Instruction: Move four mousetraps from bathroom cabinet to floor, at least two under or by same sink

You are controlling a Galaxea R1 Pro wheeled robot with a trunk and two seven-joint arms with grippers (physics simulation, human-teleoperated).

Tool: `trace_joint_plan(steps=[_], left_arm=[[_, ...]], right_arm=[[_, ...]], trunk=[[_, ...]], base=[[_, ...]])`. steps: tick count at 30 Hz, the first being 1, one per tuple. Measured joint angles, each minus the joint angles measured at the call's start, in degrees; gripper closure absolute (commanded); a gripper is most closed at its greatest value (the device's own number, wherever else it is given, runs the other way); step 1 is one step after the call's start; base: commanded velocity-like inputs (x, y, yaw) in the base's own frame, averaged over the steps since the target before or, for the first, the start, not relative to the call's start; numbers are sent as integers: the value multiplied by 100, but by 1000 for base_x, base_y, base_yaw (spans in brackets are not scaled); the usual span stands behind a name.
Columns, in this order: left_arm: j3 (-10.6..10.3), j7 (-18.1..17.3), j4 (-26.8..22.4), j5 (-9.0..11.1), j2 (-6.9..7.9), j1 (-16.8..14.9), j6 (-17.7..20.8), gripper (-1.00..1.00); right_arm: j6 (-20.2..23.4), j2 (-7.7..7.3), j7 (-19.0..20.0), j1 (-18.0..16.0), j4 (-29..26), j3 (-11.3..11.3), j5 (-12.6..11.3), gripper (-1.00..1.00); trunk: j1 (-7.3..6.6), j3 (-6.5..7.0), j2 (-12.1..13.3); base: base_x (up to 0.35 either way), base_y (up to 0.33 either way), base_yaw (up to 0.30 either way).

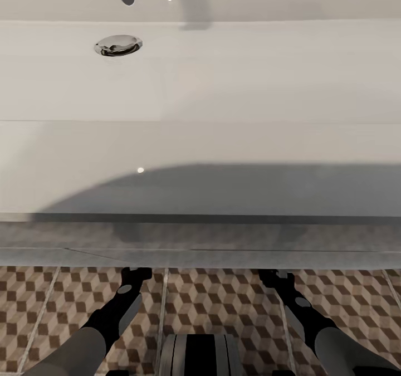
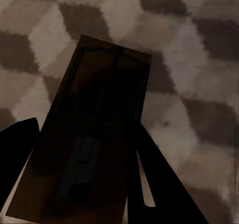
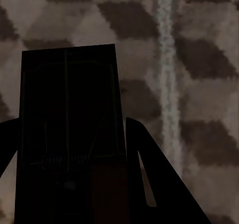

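While both arms reach under the sink (image 1: pixel 200 142), each pincer grips a mousetrap between its fingers: left pincer (image 2: pixel 82 184) with left mousetrap (image 2: pixel 94 134), right pincer (image 3: pixel 69 184) with right mousetrap (image 3: pixel 69 124), above the tiled floor (image 3: pixel 199 59).

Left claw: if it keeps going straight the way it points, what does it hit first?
Probably the bathroom floor: the left claw, shut on a mousetrap, points at cube-pattern tiles with nothing else in line. Gap is unclear.
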Motion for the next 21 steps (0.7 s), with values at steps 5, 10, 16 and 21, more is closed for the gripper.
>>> trace_joint_plan(steps=[5,10,16,21], left_arm=[[11,-281,-20,7,22,3,-19,100],[17,-317,-22,8,30,3,-25,100],[19,-319,-23,1,26,3,-24,100],[19,-318,-23,-5,22,2,-18,100]], right_arm=[[0,0,0,0,0,0,-2,100],[9,0,0,0,0,1,-14,100],[60,5,0,0,6,11,-30,100],[60,8,59,0,8,26,-28,100]], trunk=[[0,0,0],[0,0,0],[0,0,0],[0,0,0]], base=[[0,0,0],[0,0,0],[0,0,0],[0,0,0]])
